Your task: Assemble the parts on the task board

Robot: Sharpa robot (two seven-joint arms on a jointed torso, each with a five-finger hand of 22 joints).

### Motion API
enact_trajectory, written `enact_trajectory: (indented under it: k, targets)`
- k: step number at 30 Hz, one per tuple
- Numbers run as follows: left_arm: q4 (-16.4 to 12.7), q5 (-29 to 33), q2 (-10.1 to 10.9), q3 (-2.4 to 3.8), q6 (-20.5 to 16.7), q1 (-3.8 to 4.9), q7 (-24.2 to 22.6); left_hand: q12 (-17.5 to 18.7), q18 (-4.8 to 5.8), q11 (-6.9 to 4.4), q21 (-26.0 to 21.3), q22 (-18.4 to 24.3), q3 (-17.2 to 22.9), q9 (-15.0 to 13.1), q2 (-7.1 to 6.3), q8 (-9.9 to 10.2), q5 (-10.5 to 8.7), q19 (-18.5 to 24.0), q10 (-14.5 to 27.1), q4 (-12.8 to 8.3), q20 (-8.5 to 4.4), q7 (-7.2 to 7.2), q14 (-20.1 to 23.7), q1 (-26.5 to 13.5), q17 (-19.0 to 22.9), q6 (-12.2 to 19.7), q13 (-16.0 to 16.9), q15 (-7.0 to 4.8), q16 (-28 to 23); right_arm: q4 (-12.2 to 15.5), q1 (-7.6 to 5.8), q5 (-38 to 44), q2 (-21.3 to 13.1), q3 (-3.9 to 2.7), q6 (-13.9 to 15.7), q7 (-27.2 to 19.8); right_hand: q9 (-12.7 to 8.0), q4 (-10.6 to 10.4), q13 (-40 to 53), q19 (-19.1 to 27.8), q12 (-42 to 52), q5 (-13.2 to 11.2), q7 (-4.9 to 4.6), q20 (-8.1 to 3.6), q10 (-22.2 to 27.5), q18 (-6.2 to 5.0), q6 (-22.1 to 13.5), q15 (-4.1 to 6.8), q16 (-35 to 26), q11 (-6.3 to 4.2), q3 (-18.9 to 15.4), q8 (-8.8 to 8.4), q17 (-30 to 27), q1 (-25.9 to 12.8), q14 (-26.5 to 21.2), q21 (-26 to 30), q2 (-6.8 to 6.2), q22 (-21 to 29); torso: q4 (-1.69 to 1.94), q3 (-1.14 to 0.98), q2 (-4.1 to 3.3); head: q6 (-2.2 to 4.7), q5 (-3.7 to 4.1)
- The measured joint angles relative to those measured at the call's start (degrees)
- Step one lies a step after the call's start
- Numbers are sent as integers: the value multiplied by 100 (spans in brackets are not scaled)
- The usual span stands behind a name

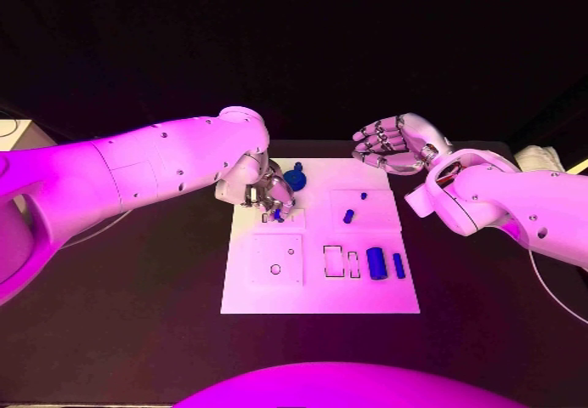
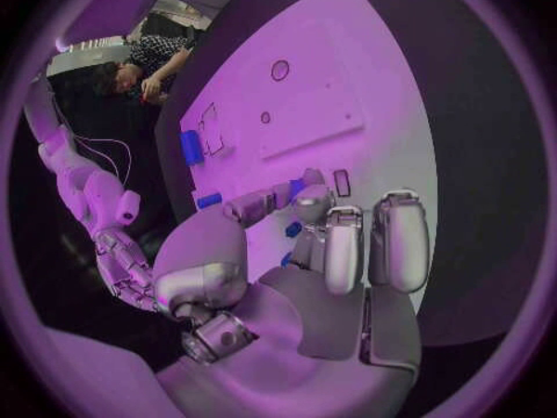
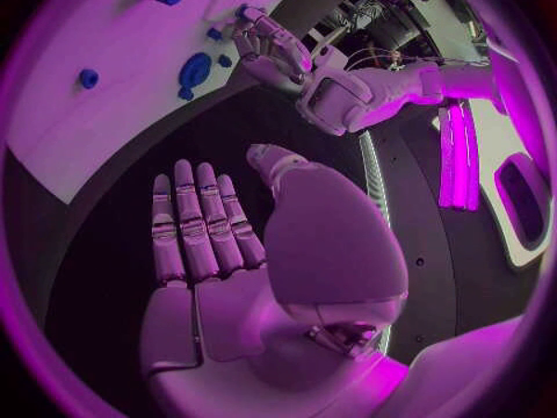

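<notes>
The left hand (image 1: 255,189) reaches in over the far left part of the task board (image 1: 321,297), which lies in the middle of the black surface (image 1: 122,280). Its fingers (image 1: 276,202) point down and are bunched around a small blue part (image 1: 278,214) at the board; whether they actually hold it cannot be told. In the left wrist view the fingers (image 2: 348,241) curl toward the board with small blue pieces (image 2: 295,229) just beyond their tips. Just right of this hand, at the far edge of the board, lies a round blue gear-like part (image 1: 296,178). Further right, a small blue peg (image 1: 349,216) stands in a square plate on the board, with a tiny blue piece (image 1: 364,195) just beyond it. Near the right front of the board a blue cylinder (image 1: 377,263) and a slimmer blue bar (image 1: 398,265) lie side by side, next to rectangular slots (image 1: 333,261). The right hand (image 1: 394,144) hangs above the black surface past the board's far right corner, well apart from the parts, fingers (image 3: 198,223) stretched out together and holding nothing.
</notes>
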State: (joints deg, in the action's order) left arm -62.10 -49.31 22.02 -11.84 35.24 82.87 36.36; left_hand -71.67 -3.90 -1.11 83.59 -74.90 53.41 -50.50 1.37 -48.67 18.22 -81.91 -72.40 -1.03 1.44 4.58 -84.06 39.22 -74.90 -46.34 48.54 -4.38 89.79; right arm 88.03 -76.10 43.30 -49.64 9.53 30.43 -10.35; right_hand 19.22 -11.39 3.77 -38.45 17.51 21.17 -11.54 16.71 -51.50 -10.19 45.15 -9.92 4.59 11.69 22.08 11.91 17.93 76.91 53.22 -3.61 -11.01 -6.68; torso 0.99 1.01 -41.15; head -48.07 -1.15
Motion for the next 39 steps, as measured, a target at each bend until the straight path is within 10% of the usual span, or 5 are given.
enact_trajectory:
  k: [39]
  targets:
    - [-47,10,14,1,-7,3,38,0,0,3,0,-4,-1,-10,-1,13,0,0,1,-1,0,2,0,1,0,-2,6,2,0,1,3,0,-1,0,-20,2,-6,16,-3,21,0,0,0,-21,0,0,0,0,0,0,16,0,-22,0,0,0,0,23,-1,2,-3,-3,4]
